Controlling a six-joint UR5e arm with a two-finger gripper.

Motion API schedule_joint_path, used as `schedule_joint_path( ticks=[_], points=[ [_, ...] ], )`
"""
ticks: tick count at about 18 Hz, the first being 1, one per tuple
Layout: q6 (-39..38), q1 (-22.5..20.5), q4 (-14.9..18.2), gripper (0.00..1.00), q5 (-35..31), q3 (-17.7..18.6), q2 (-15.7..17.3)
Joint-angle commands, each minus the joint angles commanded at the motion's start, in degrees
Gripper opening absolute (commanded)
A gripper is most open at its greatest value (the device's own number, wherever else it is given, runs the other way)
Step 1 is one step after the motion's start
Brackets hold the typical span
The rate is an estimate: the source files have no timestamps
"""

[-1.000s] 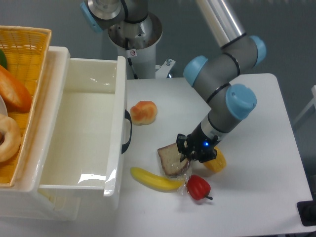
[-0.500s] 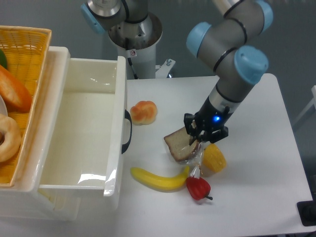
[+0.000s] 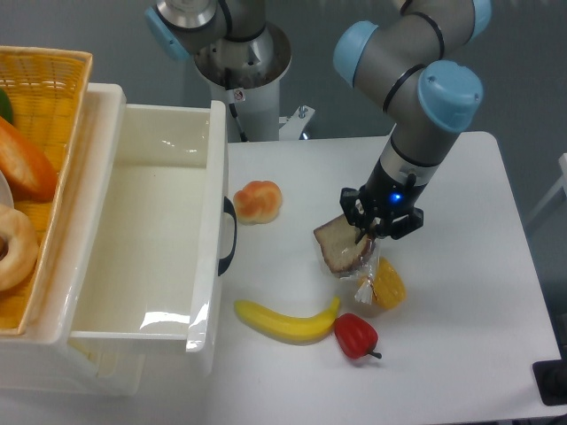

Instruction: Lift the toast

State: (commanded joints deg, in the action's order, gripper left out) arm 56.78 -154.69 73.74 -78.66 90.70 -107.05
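Note:
The toast (image 3: 339, 247) is a square slice with a brown crust and pale face in clear crinkly wrap. It hangs tilted above the white table, right of centre. My gripper (image 3: 365, 233) is shut on its right edge and holds it off the table. The loose wrap trails down toward a yellow pepper (image 3: 387, 285).
A round orange-and-cream bun (image 3: 258, 201) lies left of the toast. A yellow banana (image 3: 285, 322) and a red pepper (image 3: 356, 336) lie below it. A white bin (image 3: 216, 226) with a black handle stands at the left, and a wicker basket (image 3: 55, 75) of bread is to the left of it.
My gripper has risen and moved right and back with the toast in it. The toast has left the table beside the banana.

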Motion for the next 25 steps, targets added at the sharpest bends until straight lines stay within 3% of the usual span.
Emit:
schedule_joint_path(
  ticks=[11,25],
  points=[
    [6.1,-1.9,0.8,0.18,0.0,0.0,0.9],
    [6.3,-2.6,1.1,0.14,0.0,0.1,1.6]
  ],
)
